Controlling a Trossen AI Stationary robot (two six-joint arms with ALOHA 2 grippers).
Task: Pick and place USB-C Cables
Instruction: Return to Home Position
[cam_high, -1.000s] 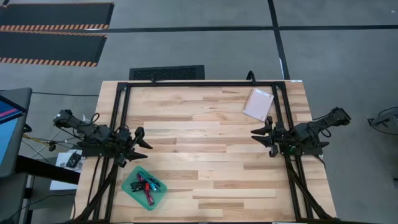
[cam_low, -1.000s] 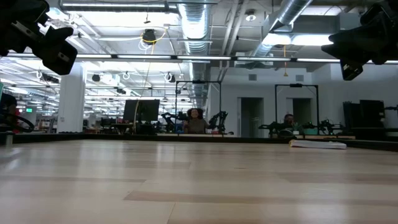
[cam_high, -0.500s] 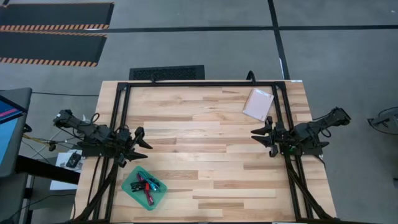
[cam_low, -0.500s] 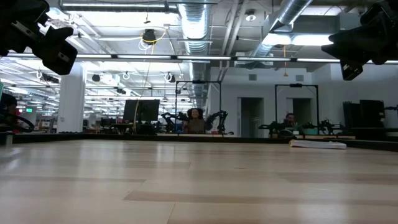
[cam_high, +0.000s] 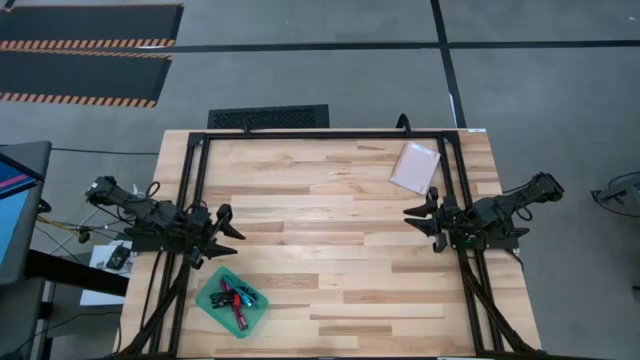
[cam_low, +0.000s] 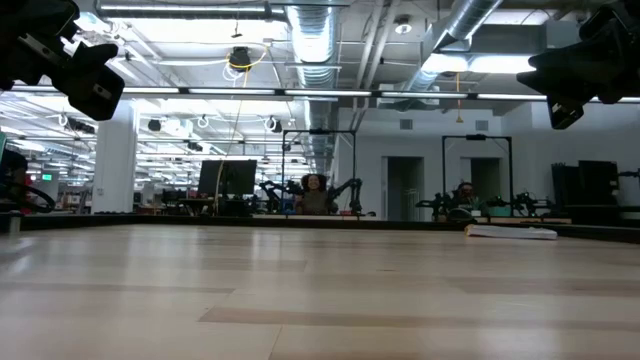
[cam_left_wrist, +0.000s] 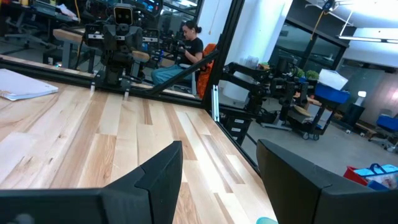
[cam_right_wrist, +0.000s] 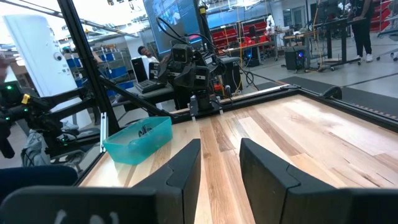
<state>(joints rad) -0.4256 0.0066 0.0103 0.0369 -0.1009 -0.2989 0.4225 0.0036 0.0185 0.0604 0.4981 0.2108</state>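
Cables: the USB-C Cables (cam_high: 237, 296) lie overlapping inside the green bin (cam_high: 256, 314), lower left of the high view. Teal, magenta and black strands show; the exact count cannot be told.
Handling, judged: light, thin and limp, with smooth jackets likely to slip. Each bundle is best pinched across its middle, where the coil is thickest, not at a plug end. Tangled neighbours may lift with it.
Left hand: the left hand (cam_high: 230, 231) hangs just above the bin in the frame, at the left edge of the surface (cam_high: 320, 230). Its fingers are spread and hold nothing.
Right hand: the right hand (cam_high: 415, 222) sits at the right edge, well apart from the bin. Its fingers are parted and empty.
Other item: a white-pink packet (cam_high: 415, 167) lies flat, upper right.
Progress, judged: no cable is seen outside the bin.
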